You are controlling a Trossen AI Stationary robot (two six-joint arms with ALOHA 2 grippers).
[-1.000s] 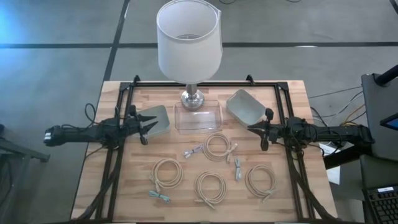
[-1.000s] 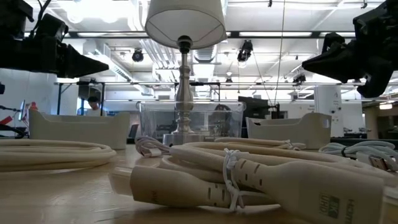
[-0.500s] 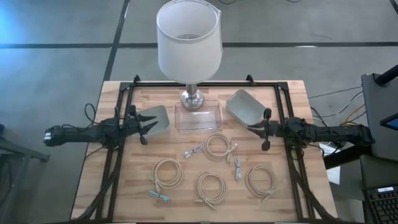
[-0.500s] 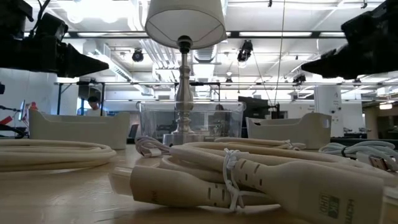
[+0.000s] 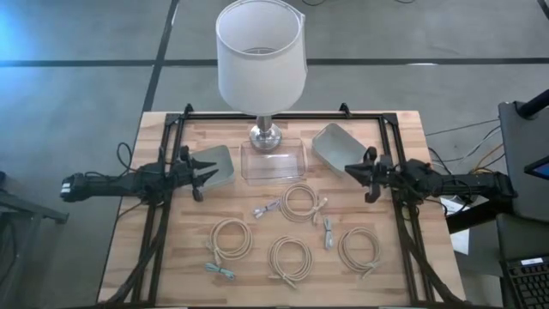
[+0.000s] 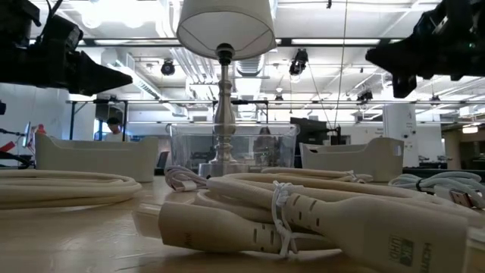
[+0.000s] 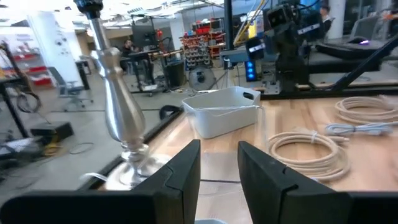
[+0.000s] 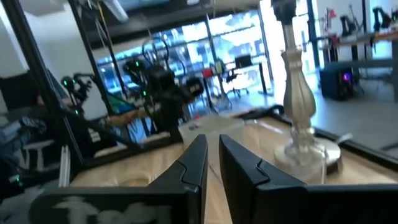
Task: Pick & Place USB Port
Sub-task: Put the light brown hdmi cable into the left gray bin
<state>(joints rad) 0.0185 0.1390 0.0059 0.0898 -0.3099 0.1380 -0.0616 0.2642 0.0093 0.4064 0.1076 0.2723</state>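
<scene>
table (image 5: 171,257): pale wood planks, matt, visible grain
lamp base (image 5: 266,136): polished metal, glossy, at upper centre
lamp shade (image 5: 261,53): white, matt, cloth-like
clear box (image 5: 274,160): transparent glossy plastic
2 bins (image 5: 336,148): grey-white matt plastic
cables (image 5: 298,202): cream, smooth rubbery coils
frame rails (image 5: 163,206): black matt metal

Legible text: "UHD" and "HDMI". One small dark printed mark on the cream moulded cable plug (image 6: 394,246), nearest in the low view.
</scene>
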